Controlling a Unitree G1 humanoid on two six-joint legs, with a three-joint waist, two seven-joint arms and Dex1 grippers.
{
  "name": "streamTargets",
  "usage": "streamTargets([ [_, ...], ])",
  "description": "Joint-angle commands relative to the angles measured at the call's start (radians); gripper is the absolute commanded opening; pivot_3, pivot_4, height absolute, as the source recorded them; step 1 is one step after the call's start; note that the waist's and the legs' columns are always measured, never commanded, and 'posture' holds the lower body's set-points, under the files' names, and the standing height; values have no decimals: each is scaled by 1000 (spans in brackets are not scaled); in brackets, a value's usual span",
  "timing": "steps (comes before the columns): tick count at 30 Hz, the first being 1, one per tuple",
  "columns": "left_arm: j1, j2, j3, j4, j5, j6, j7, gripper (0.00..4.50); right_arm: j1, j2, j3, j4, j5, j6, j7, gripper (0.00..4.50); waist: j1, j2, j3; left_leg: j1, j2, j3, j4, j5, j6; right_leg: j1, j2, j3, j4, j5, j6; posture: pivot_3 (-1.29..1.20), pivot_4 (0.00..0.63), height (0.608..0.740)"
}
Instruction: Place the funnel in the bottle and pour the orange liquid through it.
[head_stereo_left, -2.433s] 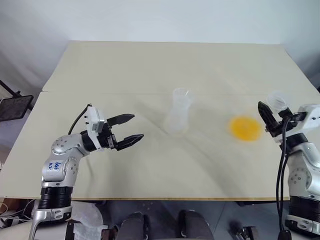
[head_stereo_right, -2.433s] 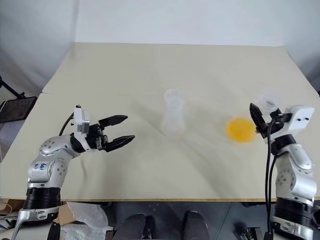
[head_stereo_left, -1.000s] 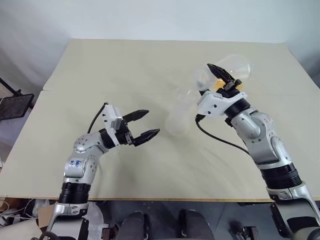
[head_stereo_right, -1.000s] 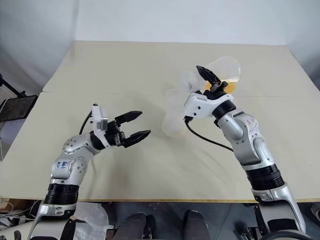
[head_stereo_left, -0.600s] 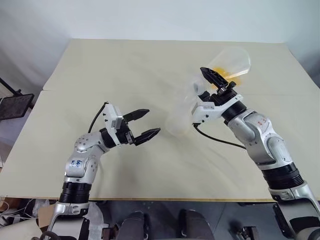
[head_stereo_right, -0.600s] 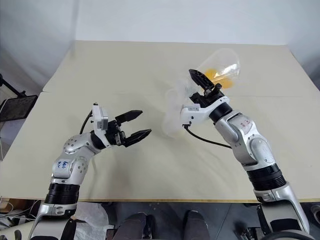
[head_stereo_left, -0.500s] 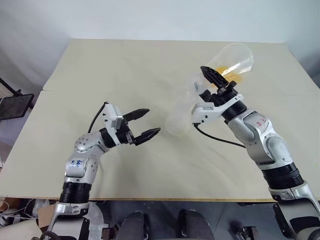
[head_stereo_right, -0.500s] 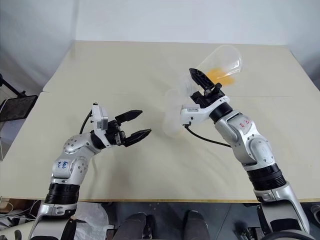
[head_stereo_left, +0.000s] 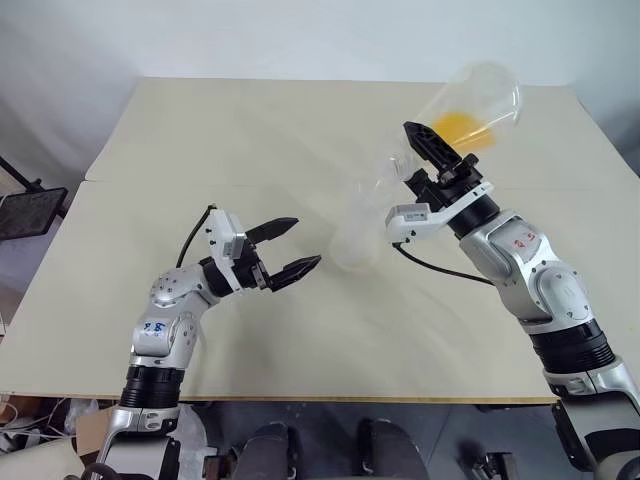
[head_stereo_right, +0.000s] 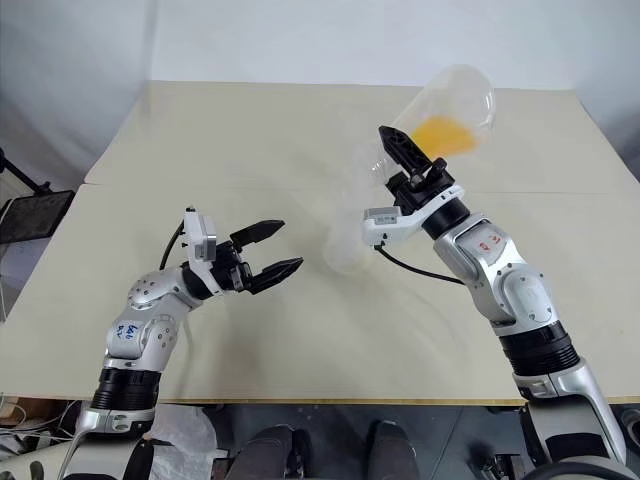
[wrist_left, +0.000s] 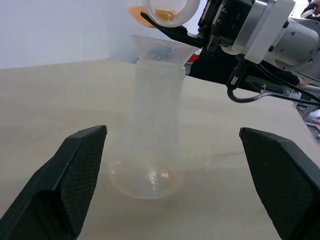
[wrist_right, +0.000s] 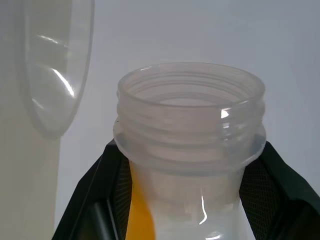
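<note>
**Tilted flask of orange liquid held over funnel-topped flask**

On a wide pale beige bench (head_stereo_left: 200, 130): a clear, colourless conical flask (head_stereo_left: 357, 237), standing upright near the middle, wide base on the bench surface. Seated in its neck, a small clear plastic funnel (wrist_left: 161, 49), cone mouth upward.

Right claw (head_stereo_left: 425, 152) clenched around the neck of a second clear conical flask (head_stereo_left: 470, 100), raised off the bench and tipped steeply, base up and away, mouth angled down toward the funnel. Translucent bright orange liquid (head_stereo_left: 462, 127) pooled on the lower side of the tilted flask, running toward the neck. Seen from the left wrist, the tipped flask's mouth just above the funnel's rim, close beside it; contact not discernible. A faint orange trace at the bottom of the standing flask. From the right wrist, threaded open mouth of the held flask, an orange streak along the inner wall of its neck.

Left claw (head_stereo_left: 288, 247) released, fingers spread wide, empty, hovering just beside the standing flask on its left, not touching it.
</note>
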Motion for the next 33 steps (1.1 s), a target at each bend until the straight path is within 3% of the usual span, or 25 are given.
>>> streamTargets([
  [1, 19, -2, 4, -46, -3, -21, 6, 4500, -12, -5, -23, -40, 7, -4, -24, 2458, 0, 0, 0, 0, 0, 0, 0, 0, 0, 0, 0, 0, 0, 0, 0, 0, 150, 740],
  [33, 13, -24, -6, -43, 0, -26, 26, 4500, -2, -5, -22, -50, -35, 15, -55, 2458, 0, 0, 0, 0, 0, 0, 0, 0, 0, 0, 0, 0, 0, 0, 0, 0, 150, 740],
])
